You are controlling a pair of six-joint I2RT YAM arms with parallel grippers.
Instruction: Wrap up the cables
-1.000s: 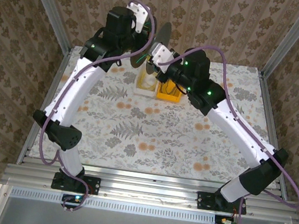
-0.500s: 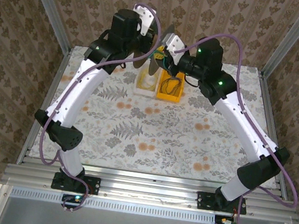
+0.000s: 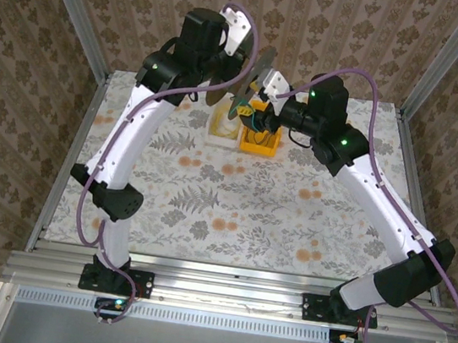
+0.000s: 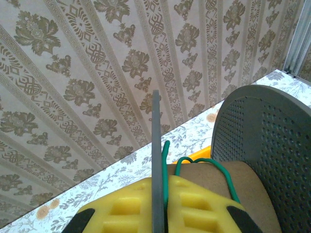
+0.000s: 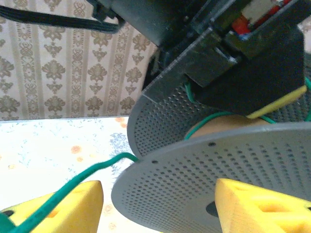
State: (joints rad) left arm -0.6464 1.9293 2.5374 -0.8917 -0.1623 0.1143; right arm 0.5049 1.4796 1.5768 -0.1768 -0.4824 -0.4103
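Grips the grey spool's (image 4: 265, 145) thin flange tight in the left pincer (image 4: 158, 194). Carries green cable (image 4: 165, 165) wound on the brown core just ahead of that pincer. Holds the right pincer (image 5: 155, 208) wide apart, clasping nothing, with the cable trailing across one finger (image 5: 73, 199).

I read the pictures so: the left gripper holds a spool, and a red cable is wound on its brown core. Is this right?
One detail is wrong: the cable is green, not red. The rest stands: the left gripper holds the spool, and the cable is wound on its brown core. The left wrist view shows this.
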